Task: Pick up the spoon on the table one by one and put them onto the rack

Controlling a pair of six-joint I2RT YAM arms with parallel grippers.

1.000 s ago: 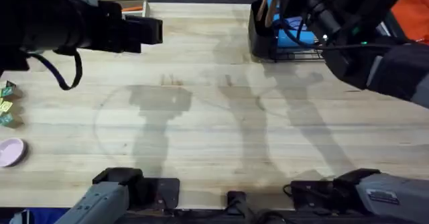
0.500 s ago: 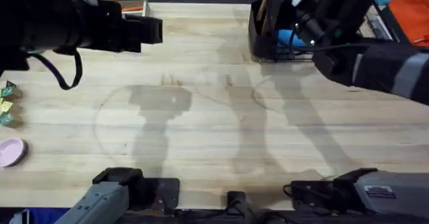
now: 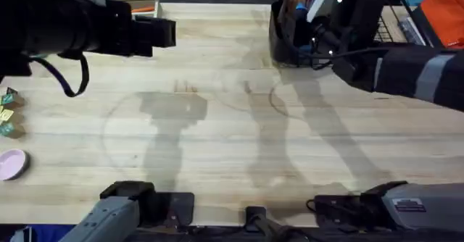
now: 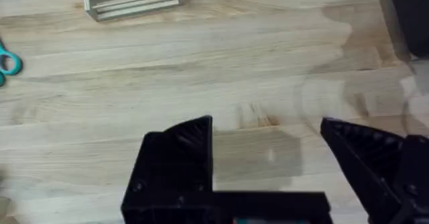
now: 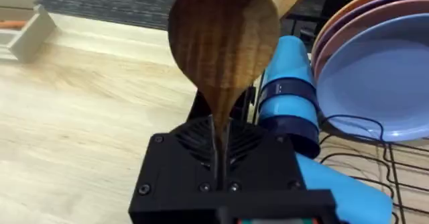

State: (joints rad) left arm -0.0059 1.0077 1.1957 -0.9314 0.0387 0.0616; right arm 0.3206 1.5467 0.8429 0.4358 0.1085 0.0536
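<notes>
The right end effector (image 5: 218,167) is clenched on the spoon (image 5: 224,39): the two black fingers are pressed together on the thin neck just below the bowl, and the bowl stands out beyond the fingertips. The rest of the handle is hidden inside the end effector, so I cannot tell how long it is. The long axis of the spoon runs in line with the fingers, pointing away from the wrist towards the rack (image 3: 290,43), which stands at the far right of the desk (image 3: 217,126). In the overhead view the right arm reaches right up to the rack, so the spoon is already at it; I judge the next move is to lower or release it into the black caddy part.

The left end effector (image 4: 268,150) is released, its fingers well apart, and it hangs over bare desk at the far left, well apart from the rack.

The spoon bowl is dark brown wood with clear grain stripes, rounded and smooth. The rack is thin black wire; behind the spoon are blue and pink plates (image 5: 375,83), glossy, and a blue cylinder object (image 5: 288,96).
</notes>
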